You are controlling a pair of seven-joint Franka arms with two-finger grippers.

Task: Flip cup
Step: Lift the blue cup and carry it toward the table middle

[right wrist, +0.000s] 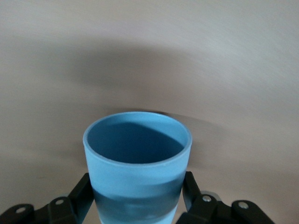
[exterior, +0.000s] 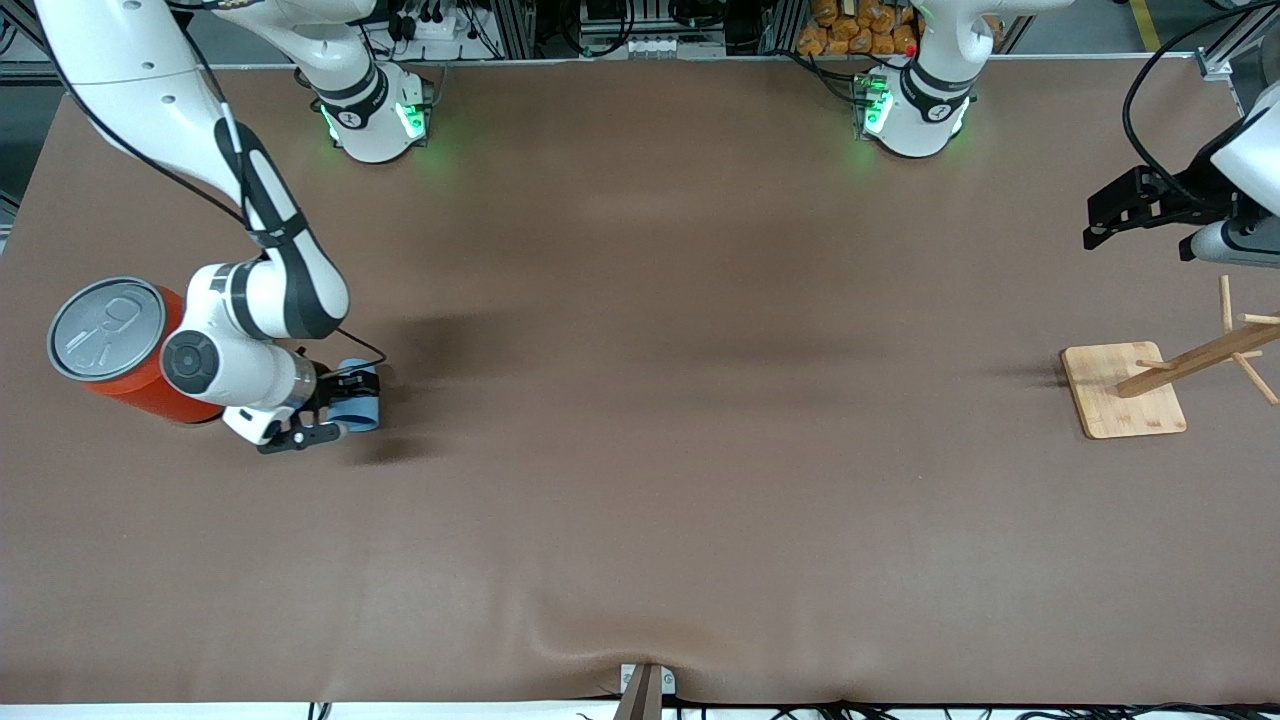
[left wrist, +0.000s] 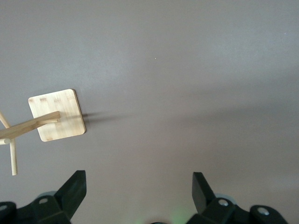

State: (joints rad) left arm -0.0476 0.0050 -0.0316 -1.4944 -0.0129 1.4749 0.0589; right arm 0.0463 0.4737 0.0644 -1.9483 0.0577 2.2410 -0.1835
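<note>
1. The right gripper (exterior: 335, 408) is clamped on the cup (exterior: 358, 396), one finger on each side of its lower wall. You can see this best in the right wrist view, where the cup (right wrist: 137, 161) fills the space between the fingers (right wrist: 80, 195).

2. The cup is light blue and lies sideways in the grip, with its open rim pointing away from the wrist toward the middle of the table. It's low over the brown table (exterior: 640, 450) and throws a shadow right under itself. I can't tell if it's actually touching the surface.

3. Just on the wrist side of that gripper, toward the right arm's end of the table, a big orange can (exterior: 120, 350) with a grey lid stands upright.

4. The left gripper (exterior: 1105, 225) waits up in the air over the left arm's end, fingers (left wrist: 72, 189) spread apart with nothing between them.

5. Under and near that gripper sits a wooden rack (exterior: 1125, 390), which has a square bamboo base with a pegged post sticking out of it. It also shows in the left wrist view (left wrist: 56, 115).
</note>
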